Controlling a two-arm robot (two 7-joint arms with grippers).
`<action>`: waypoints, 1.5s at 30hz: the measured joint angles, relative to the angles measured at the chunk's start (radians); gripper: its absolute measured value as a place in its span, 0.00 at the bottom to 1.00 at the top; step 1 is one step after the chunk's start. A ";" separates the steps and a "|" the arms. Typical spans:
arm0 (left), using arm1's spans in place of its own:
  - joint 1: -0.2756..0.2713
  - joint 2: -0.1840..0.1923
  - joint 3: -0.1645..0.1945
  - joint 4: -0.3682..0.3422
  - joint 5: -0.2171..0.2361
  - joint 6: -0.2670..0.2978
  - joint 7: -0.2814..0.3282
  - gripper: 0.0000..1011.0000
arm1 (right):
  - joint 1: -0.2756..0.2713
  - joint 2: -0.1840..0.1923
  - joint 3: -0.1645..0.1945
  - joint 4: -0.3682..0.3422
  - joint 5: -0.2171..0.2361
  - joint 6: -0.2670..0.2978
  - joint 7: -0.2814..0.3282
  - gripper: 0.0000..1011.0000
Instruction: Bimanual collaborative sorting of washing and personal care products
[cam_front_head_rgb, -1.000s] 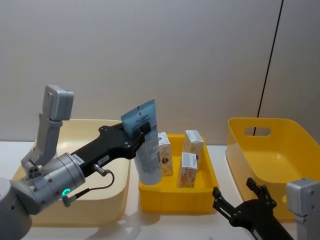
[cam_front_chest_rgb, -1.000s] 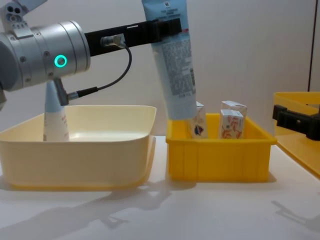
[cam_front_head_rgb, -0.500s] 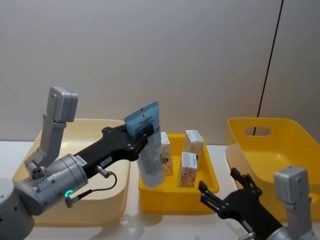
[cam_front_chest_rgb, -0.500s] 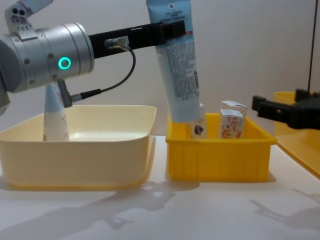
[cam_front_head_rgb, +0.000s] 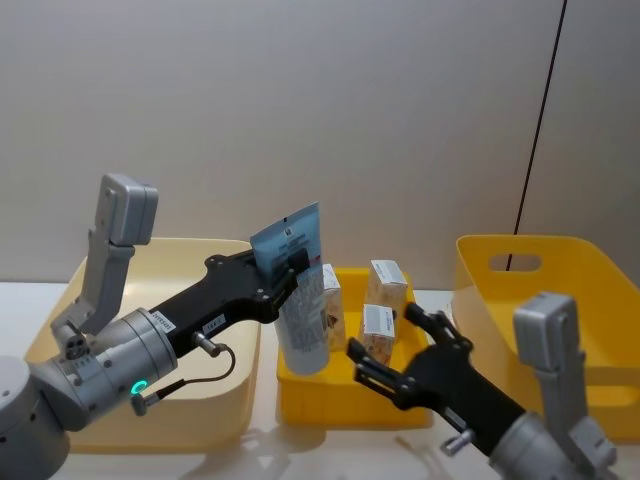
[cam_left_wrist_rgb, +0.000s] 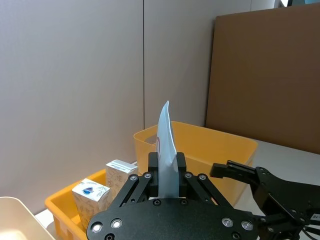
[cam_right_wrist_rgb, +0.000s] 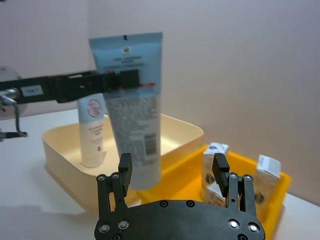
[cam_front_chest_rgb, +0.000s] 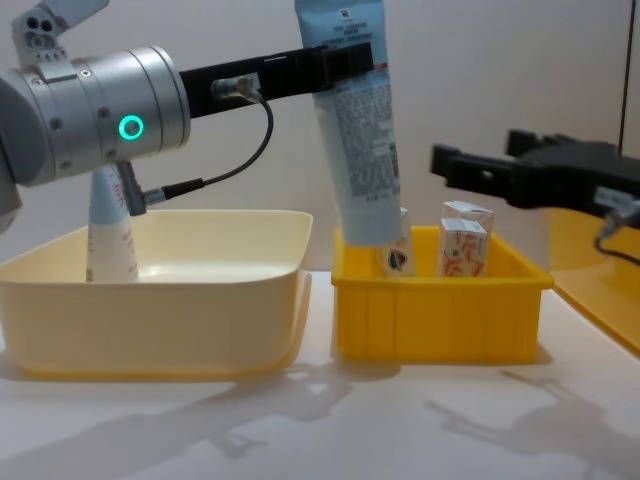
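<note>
The fingers of the left gripper (cam_front_head_rgb: 293, 262) are clamped on a tube (cam_front_head_rgb: 300, 325) just below its crimped top end. The tube hangs tilted, with its cap end dipping to the rim at the left end of the small bin (cam_front_chest_rgb: 440, 320). That bin sits mid-table, and the cap end is close beside the nearest of the cartons (cam_front_chest_rgb: 462, 245) standing in it. We cannot tell whether tube and carton touch.

The right gripper (cam_front_head_rgb: 385, 337) has its fingers spread wide and holds nothing. It hovers above the cartons and the bin's near side, close to the tube.

To the left on the table (cam_front_chest_rgb: 320, 420) is the tub (cam_front_chest_rgb: 150, 320), where a second tube (cam_front_chest_rgb: 108, 240) stands upright. A large bin (cam_front_head_rgb: 600, 290) sits toward the right edge.

We judge the tube is due to go to the right gripper, which is lining up on it.

Several things could go wrong:
- The grip is at the thin crimp alone, so the heavy end may swing or slide out on a quick move.
- If the tube travels sideways without first rising, its cap end could catch the bin wall or tip the nearest carton.
- With both grippers over one small bin, the open right fingers could strike the tube or the left fingers as they close in.
</note>
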 joint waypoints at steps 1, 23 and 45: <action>0.000 0.000 0.000 0.000 0.000 0.000 0.000 0.18 | 0.018 -0.004 -0.008 0.013 0.005 -0.005 0.020 0.99; 0.000 0.000 0.001 0.000 0.000 -0.001 0.000 0.18 | 0.237 -0.092 -0.133 0.239 -0.043 -0.029 0.089 0.99; 0.000 0.000 0.001 0.000 0.000 0.000 0.000 0.24 | 0.296 -0.137 -0.184 0.327 -0.104 -0.007 0.053 0.70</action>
